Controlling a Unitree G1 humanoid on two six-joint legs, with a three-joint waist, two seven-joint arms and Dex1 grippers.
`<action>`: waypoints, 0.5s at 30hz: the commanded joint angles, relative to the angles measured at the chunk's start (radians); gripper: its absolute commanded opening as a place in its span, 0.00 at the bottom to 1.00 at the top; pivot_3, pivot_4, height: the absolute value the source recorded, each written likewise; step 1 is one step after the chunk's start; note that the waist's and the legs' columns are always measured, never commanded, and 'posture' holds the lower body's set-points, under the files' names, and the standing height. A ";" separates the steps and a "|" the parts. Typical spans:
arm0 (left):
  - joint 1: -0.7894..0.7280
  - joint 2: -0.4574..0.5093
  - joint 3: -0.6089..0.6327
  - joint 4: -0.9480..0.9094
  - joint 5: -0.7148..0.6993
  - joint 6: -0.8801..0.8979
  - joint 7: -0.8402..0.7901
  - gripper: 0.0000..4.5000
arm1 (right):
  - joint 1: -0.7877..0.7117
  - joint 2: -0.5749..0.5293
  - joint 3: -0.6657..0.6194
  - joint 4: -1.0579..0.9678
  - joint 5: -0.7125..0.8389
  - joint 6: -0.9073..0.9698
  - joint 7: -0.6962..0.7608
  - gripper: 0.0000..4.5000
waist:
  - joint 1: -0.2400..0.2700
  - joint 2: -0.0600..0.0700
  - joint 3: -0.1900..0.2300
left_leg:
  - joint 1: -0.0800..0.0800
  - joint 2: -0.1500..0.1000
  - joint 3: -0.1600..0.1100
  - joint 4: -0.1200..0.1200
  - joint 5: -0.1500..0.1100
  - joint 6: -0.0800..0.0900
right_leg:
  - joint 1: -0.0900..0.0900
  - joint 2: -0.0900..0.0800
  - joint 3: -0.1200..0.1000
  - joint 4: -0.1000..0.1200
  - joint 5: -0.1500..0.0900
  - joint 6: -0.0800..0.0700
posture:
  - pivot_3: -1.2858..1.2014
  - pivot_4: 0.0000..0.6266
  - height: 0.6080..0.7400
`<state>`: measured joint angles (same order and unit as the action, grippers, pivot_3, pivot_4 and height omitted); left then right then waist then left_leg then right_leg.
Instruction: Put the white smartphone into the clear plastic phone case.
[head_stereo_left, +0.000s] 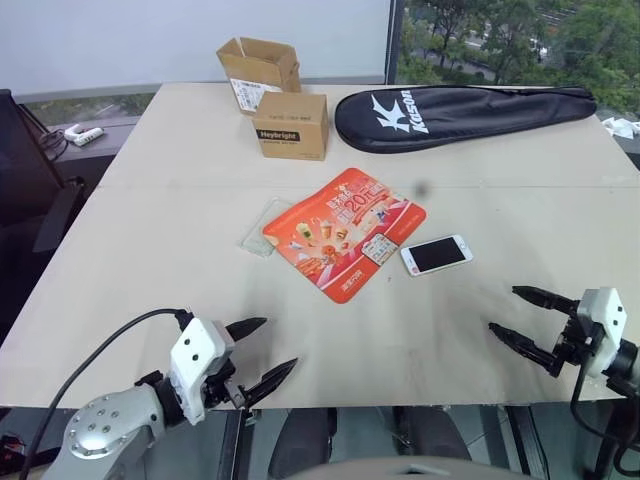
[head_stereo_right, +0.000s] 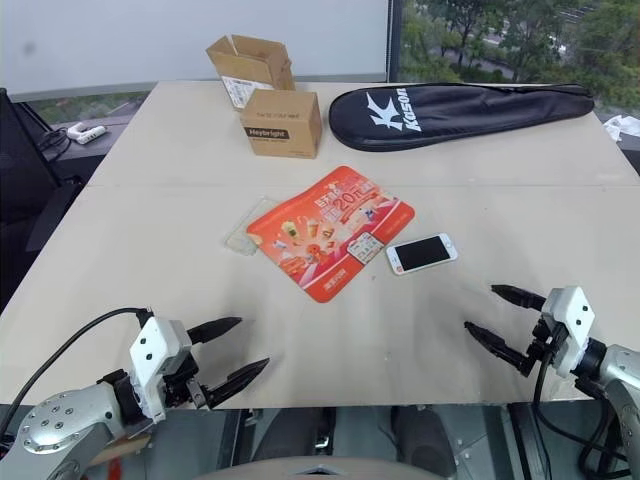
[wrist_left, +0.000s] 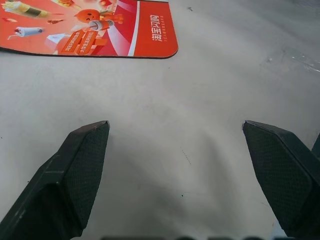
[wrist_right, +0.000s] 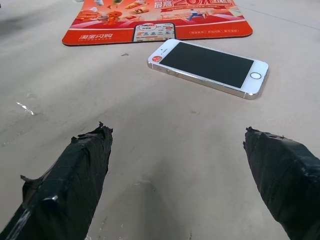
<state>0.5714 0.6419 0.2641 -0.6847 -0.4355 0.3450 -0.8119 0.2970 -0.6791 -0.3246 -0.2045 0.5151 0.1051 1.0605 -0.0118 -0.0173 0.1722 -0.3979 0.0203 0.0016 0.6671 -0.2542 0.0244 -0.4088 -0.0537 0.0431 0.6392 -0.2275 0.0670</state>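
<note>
Right wrist view: white smartphone (wrist_right: 207, 67) dead ahead of the right gripper (wrist_right: 177, 170), lying flat, screen up, fingers spread wide and holding nothing. Risk here: flat phone on a smooth table (head_stereo_left: 180, 210), so fingertips likely to skid it away or onto the red-orange mouse pad just beyond. Left gripper (head_stereo_left: 262, 352) likewise wide open and empty. Clear plastic phone case (head_stereo_left: 266, 227) well ahead of that hand, half tucked against the mouse pad's left edge, nearly see-through, easy to misjudge.
</note>
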 joint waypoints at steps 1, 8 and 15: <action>-0.001 0.001 0.005 0.005 -0.016 -0.006 -0.007 0.99 | -0.014 0.000 -0.006 0.002 0.009 -0.019 0.015 1.00 | 0.000 0.000 0.000 | 0.000 0.000 0.000 0.000 0.000 0.000 | 0.000 0.000 0.000 0.000 0.000 0.000 | 0.52 0.24 1.00; -0.004 -0.003 0.014 0.023 -0.032 -0.013 -0.012 0.99 | -0.036 0.002 0.004 0.028 0.009 -0.025 0.039 1.00 | 0.000 0.000 0.000 | 0.000 0.000 0.000 0.000 0.000 0.000 | 0.000 0.000 0.000 0.000 0.000 -0.001 | 0.52 0.24 1.00; -0.016 -0.010 0.023 0.038 -0.036 -0.011 -0.005 0.99 | -0.045 0.009 0.009 0.032 0.007 -0.033 0.038 1.00 | 0.000 0.000 0.000 | 0.000 0.000 0.000 0.000 0.000 0.000 | 0.000 0.000 0.000 0.000 0.000 0.000 | 0.52 0.24 1.00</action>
<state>0.5545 0.6361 0.2666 -0.6425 -0.4571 0.3457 -0.8206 0.2578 -0.6742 -0.3099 -0.1626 0.5149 0.0943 1.0917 -0.0118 -0.0173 0.1722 -0.3978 0.0204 0.0018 0.6671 -0.2542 0.0244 -0.4089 -0.0533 0.0430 0.6393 -0.2272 0.0666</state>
